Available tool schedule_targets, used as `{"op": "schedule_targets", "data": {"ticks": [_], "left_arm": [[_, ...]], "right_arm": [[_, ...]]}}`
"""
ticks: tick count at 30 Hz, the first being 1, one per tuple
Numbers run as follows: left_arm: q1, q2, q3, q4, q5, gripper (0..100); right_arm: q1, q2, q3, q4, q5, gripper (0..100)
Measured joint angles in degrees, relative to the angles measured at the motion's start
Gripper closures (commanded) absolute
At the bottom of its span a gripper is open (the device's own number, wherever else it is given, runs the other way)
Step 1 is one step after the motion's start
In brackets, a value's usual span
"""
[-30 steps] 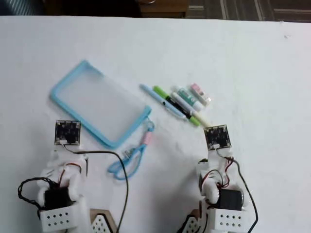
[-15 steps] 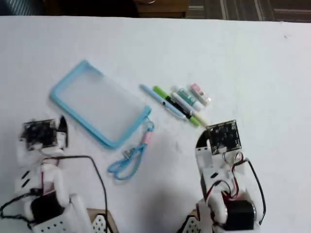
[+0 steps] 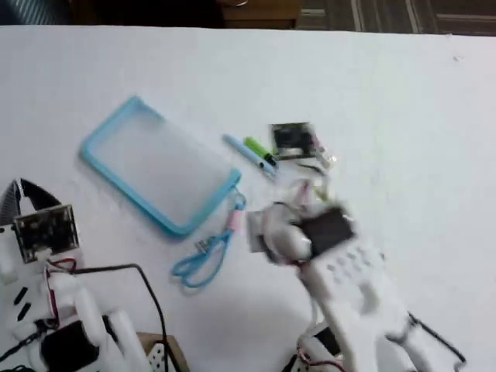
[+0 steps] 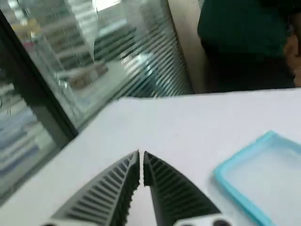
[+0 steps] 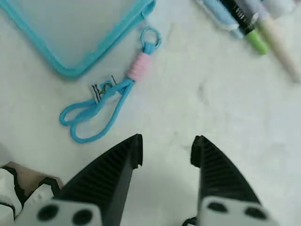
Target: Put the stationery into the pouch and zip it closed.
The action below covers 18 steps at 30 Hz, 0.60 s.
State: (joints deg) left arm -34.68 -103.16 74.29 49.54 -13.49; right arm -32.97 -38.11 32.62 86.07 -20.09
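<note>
one small tag (image 5: 99, 88) on pouch strap (image 5: 120, 92), print unreadable

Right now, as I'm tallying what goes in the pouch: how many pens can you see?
3 at least, side by side beside the pouch: a blue pen, a green-tipped marker and a cream-tipped pen. The right arm may hide more.
</note>
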Motion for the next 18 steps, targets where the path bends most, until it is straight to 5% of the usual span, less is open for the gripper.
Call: {"op": "schedule_targets", "data": {"ticks": [18], "left_arm": [[-2.55, 7.03, 2.99, 1.41, 9.67, 97]], "right_arm": [[-11.60, 22.07, 9.41, -23.38, -1.41, 78.9]]}}
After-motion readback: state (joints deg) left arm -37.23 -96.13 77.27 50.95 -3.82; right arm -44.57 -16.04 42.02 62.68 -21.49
